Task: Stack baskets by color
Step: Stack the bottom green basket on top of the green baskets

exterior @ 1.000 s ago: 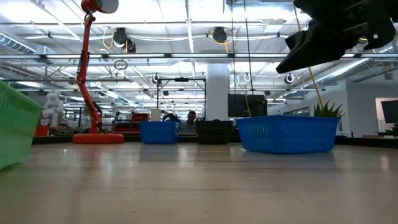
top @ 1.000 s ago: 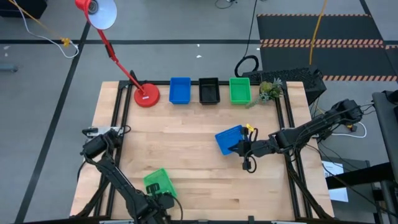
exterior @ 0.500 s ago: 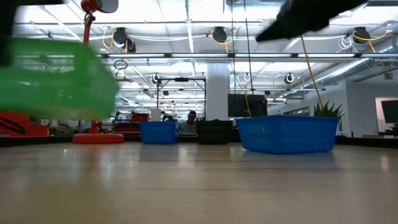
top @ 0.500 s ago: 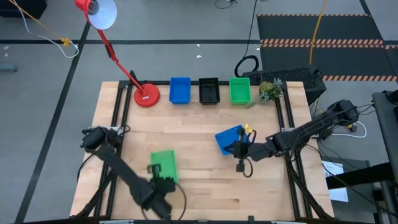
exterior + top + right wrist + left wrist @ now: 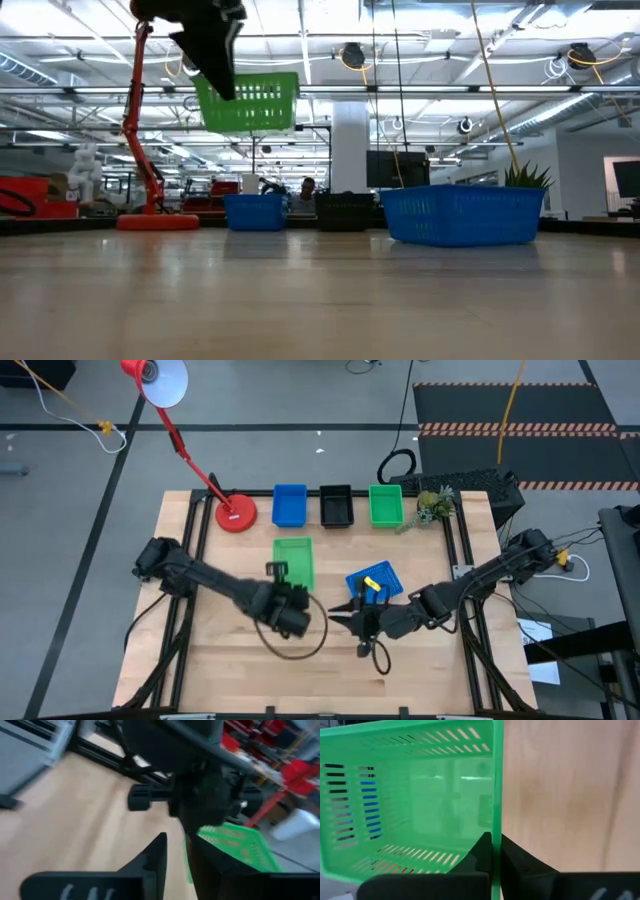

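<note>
Two pincers are over the middle of my desk point(image 5: 200, 650). My left pincer point(image 5: 283, 572) is clamped on one wall of a green basket point(image 5: 293, 560), its fingers point(image 5: 487, 852) pinching that wall from both sides; the basket hangs off the desk in the low view, extending from the pincer toward the back row. That row holds a blue basket point(image 5: 289, 505), a black basket point(image 5: 336, 506) and another green basket point(image 5: 385, 504), beside a red lamp base point(image 5: 236, 514). My right pincer point(image 5: 345, 612) is high above the level of a loose blue basket point(image 5: 374, 582) on the desk, apart from it, fingers narrowly parted and holding nothing.
</note>
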